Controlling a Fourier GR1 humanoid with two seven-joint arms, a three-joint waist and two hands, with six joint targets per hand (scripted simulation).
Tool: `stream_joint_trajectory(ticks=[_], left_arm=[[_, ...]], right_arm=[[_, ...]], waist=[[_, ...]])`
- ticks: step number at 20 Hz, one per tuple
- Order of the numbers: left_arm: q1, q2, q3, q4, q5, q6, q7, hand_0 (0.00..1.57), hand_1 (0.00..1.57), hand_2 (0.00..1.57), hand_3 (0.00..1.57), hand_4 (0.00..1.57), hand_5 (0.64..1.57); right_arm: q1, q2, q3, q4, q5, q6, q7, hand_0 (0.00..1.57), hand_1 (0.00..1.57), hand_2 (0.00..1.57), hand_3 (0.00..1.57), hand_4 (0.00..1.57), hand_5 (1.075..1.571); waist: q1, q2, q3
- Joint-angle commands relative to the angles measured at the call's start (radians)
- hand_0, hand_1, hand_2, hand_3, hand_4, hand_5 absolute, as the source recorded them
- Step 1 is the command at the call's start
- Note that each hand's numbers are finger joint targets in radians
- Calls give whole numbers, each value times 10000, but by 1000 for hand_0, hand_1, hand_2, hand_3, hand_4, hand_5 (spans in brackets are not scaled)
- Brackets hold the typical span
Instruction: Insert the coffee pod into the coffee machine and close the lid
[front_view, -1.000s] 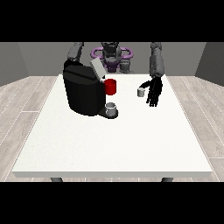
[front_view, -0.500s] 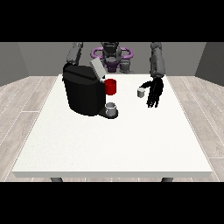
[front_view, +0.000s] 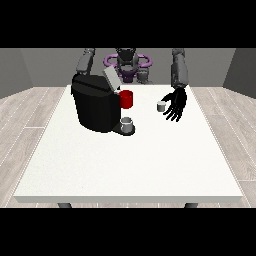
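A black coffee machine (front_view: 96, 106) stands on the white table (front_view: 130, 155) at the view's left, its lid (front_view: 111, 77) tilted up and open. A small grey coffee pod (front_view: 161, 106) sits on the table right of the machine. The hand at the view's right (front_view: 176, 104) hangs just right of the pod with bent fingers, very close to it. The other arm (front_view: 85, 61) goes down behind the machine, so its hand is hidden.
A red pod holder sits on the machine's right side. A grey cup (front_view: 127, 124) rests on the machine's drip tray at the front. The robot's torso (front_view: 128, 65) is behind the table's far edge.
The hand at the view's right has drifted slightly towards the pod. The pod, machine and lid have not moved.
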Motion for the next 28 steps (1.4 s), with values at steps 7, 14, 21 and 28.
stream_joint_trajectory(ticks=[7, 14, 21, 28], left_arm=[[153, -1265, -803, 79, -683, 164, -41, 1249, 1249, 1243, 1080, 105, 1571], [-66, -1253, -621, 481, -1015, 463, -115, 1151, 1151, 1262, 1182, 323, 1571], [113, -1248, -570, 165, -851, -286, -848, 1367, 1367, 1422, 1365, 678, 1571], [-232, -1486, 172, 376, -336, -344, -1129, 1457, 1457, 1437, 1348, 571, 1571]], right_arm=[[-106, 40, -195, 809, -114, 26, -313, 0, 0, 0, 0, 324, 1571], [-492, -265, -441, 875, -213, -53, 217, 0, 0, 0, 0, 365, 1571], [610, -102, -416, 1360, -213, -84, -76, 0, 0, 0, 0, 406, 1571], [307, -463, -694, 1715, -561, 346, -298, 0, 0, 0, 0, 290, 1571]], waist=[[15, -138, -127], [66, -369, -130], [411, -1678, -128], [453, -1529, -129]])
